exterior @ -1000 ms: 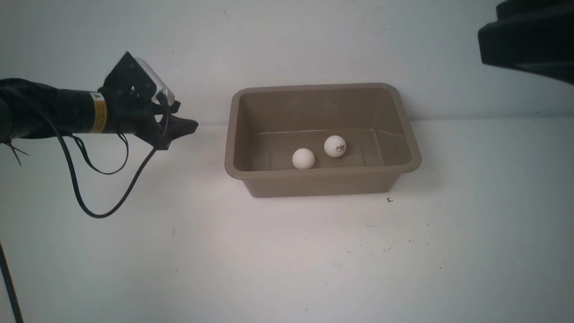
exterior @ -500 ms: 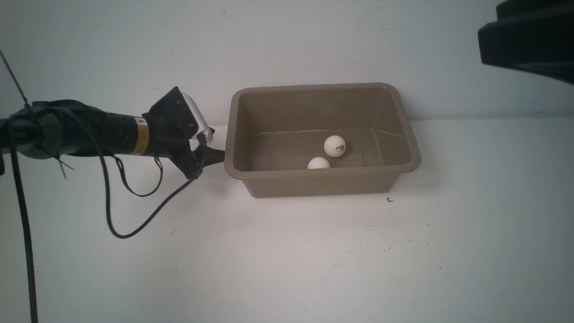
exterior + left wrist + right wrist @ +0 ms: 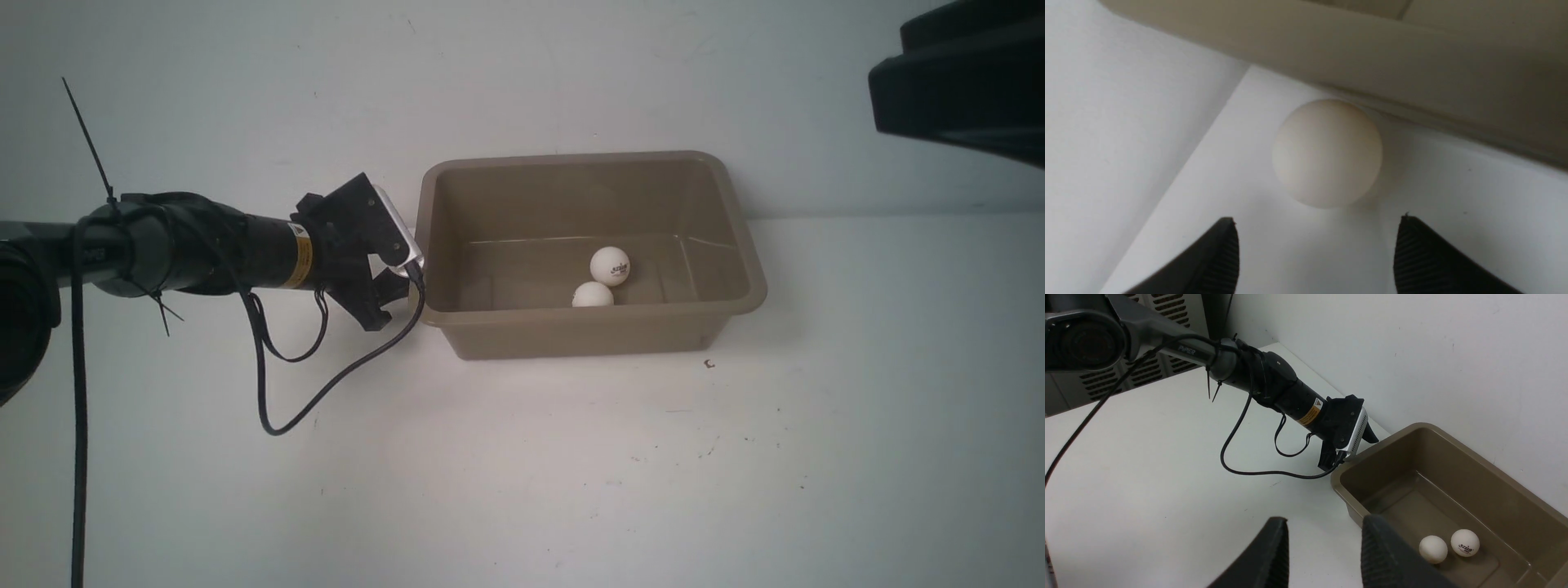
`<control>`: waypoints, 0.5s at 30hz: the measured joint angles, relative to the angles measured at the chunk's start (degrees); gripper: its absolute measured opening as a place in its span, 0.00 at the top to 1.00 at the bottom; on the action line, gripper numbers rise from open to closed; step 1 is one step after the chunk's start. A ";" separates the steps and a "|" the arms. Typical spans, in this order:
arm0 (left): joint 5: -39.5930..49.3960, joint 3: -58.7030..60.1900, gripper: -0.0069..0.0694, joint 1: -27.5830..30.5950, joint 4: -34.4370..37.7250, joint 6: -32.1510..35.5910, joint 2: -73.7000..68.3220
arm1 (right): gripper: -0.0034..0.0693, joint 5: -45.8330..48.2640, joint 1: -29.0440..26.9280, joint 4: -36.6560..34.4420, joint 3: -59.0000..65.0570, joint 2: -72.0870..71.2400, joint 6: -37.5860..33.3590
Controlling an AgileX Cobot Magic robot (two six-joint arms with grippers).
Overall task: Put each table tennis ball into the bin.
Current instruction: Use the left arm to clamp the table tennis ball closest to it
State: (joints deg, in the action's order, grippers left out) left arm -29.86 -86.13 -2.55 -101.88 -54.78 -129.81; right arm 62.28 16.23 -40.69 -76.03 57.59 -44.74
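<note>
The taupe bin (image 3: 571,157) stands on the white table against the back wall. Two white table tennis balls lie inside it, the logo ball (image 3: 610,266) and a plain ball (image 3: 593,296), touching or nearly so. They also show in the right wrist view, plain (image 3: 1433,549) and logo (image 3: 1465,542). A third ball (image 3: 1327,153) rests on the table outside, next to the bin's outer wall (image 3: 1412,73); the front view hides it. My left gripper (image 3: 1314,220) is open, just short of this ball, at the bin's left end (image 3: 404,286). My right gripper (image 3: 1325,522) is open and empty, held high.
A black cable (image 3: 326,392) loops down from the left wrist onto the table. The white wall stands right behind the bin. The right arm's dark body (image 3: 955,82) hangs at the upper right. A vented cabinet (image 3: 1167,306) stands beyond the table's far left.
My left arm has moved right and down to the bin's left end. The plain ball in the bin has rolled right, up to the logo ball.
</note>
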 joint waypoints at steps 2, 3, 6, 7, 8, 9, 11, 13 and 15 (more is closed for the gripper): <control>-2.11 0.00 0.31 0.00 0.65 0.80 0.00 | 0.62 0.15 0.00 0.00 0.00 0.00 0.00; -2.25 0.00 0.31 0.00 0.94 0.88 0.00 | 0.62 0.15 0.00 0.00 0.00 0.00 0.00; -3.44 0.00 0.31 -0.16 4.05 4.14 0.00 | 0.62 0.57 0.00 0.04 0.00 0.00 0.00; -3.44 0.00 0.31 -0.16 5.02 5.24 0.00 | 0.62 0.57 0.00 0.04 0.00 0.00 0.00; -3.44 0.00 0.31 -0.16 5.87 6.09 0.00 | 0.62 0.57 0.00 0.04 0.00 0.00 0.00; -3.44 0.00 0.31 -0.16 7.06 7.54 -0.05 | 0.62 0.70 0.00 0.04 0.00 0.00 0.00; -3.44 -0.24 0.31 -0.16 9.59 10.14 -0.60 | 0.62 1.01 0.00 0.04 0.00 0.00 0.00; -3.39 -0.36 0.31 -0.16 11.48 11.87 -1.17 | 0.62 1.19 0.00 0.04 0.00 0.00 0.00; -3.56 -1.03 0.31 -0.28 13.28 13.71 -2.77 | 0.62 1.39 0.00 0.04 0.00 0.00 0.00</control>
State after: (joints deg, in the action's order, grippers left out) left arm -33.42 -87.16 -2.83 -88.60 -41.07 -132.59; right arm 63.68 16.23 -40.65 -76.03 57.59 -44.74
